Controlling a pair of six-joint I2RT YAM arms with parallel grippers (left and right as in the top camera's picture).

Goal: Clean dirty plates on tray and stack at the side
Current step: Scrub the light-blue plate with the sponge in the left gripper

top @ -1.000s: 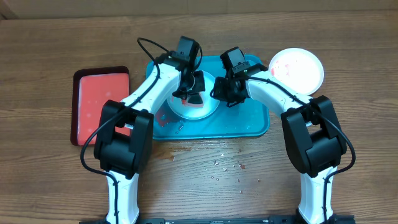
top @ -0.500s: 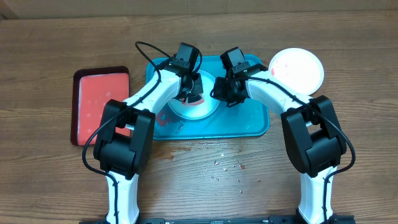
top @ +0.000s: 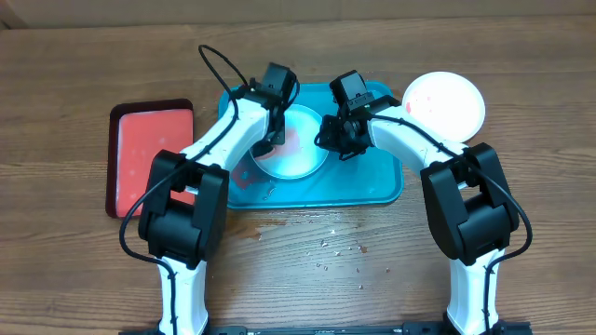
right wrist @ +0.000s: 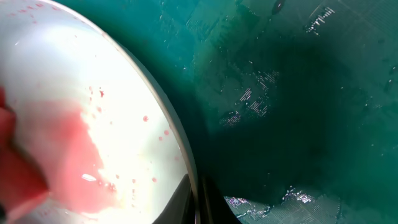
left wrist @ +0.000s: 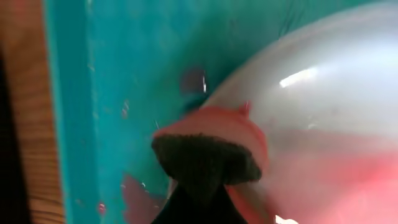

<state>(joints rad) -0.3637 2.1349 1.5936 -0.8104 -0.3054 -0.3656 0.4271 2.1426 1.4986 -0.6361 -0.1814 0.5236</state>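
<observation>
one mint plate point(top: 298, 160) on teal tray point(top: 372, 179), far middle of desk point(top: 531, 56); left gripper point(top: 271, 140) clamped on dark sponge point(left wrist: 205, 163) at rim, right gripper point(top: 331, 136) pinching opposite rim.

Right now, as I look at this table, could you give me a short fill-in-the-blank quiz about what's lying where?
1. One plate sits on the large ___ tray.
2. The white plate lies off that tray on the wooden table, on the robot's ___ side.
3. The smaller tray on the opposite side is ___ inside.

Missing words: teal; right; red
</observation>
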